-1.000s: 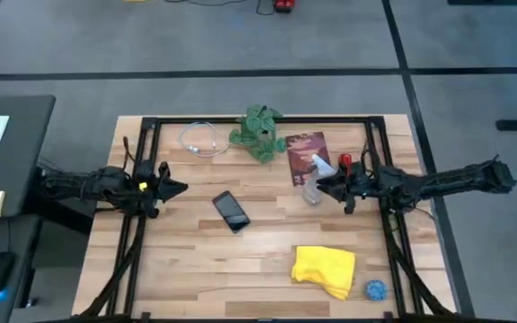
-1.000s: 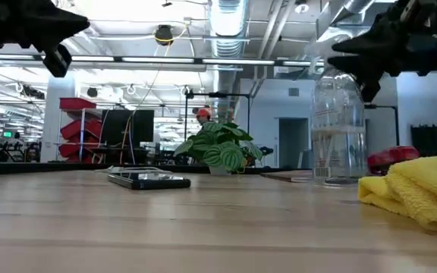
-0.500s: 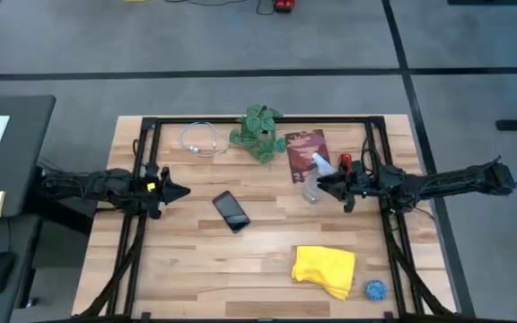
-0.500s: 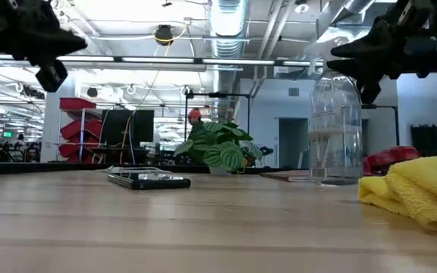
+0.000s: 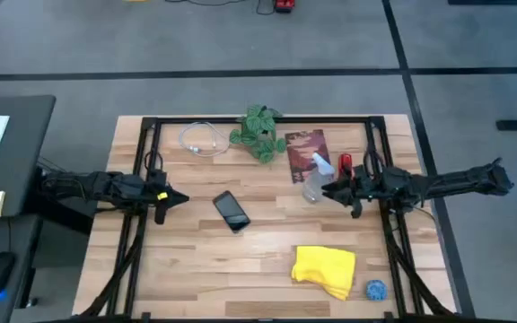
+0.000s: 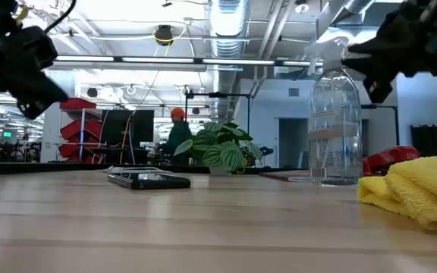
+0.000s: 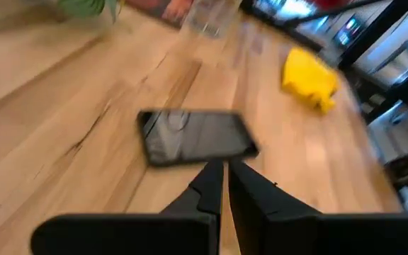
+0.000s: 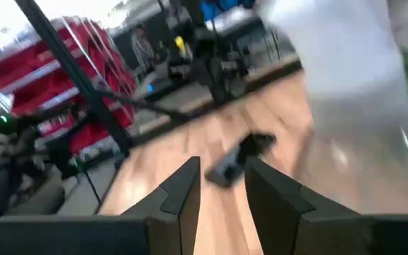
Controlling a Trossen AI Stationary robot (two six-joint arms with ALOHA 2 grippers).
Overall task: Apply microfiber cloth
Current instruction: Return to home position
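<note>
The left end effector (image 5: 179,198) hangs above the left part of the tabletop (image 5: 187,260), raised clear of the surface; the left wrist view shows its fingers drawn almost together with nothing between them. The black phone (image 5: 231,211) lies flat near the centre, apart from both arms. The microfiber cloth (image 5: 324,269) rests bunched on the near right part of the tabletop, close to the small blue ball (image 5: 376,290) and touched by neither arm. The transparent spray bottle (image 5: 313,186) stands upright just beside the right end effector (image 5: 328,193), which is held above the surface with a moderate gap between its fingers and carries nothing. Judgement: with the cloth set down and both end effectors empty, wiping appears complete and the step in hand is the return of both arms to their rest pose. The next move calls for drawing each arm outward and away from the centre; the right arm needs particular clearance from the bottle to avoid tipping it.
</note>
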